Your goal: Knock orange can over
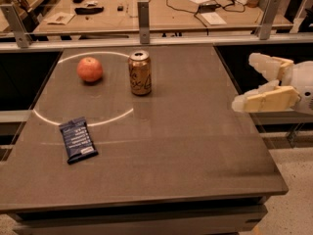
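A smooth, matte grey-brown table point(195, 146) is seen. Well right of the orange can point(140, 73), the blocky cream gripper point(243, 82) is held with fingers spread. The slim metallic cylinder stands upright; a flat dark-blue packet point(78, 139) lies front-left of it, a round reddish apple point(90, 69) near its left.
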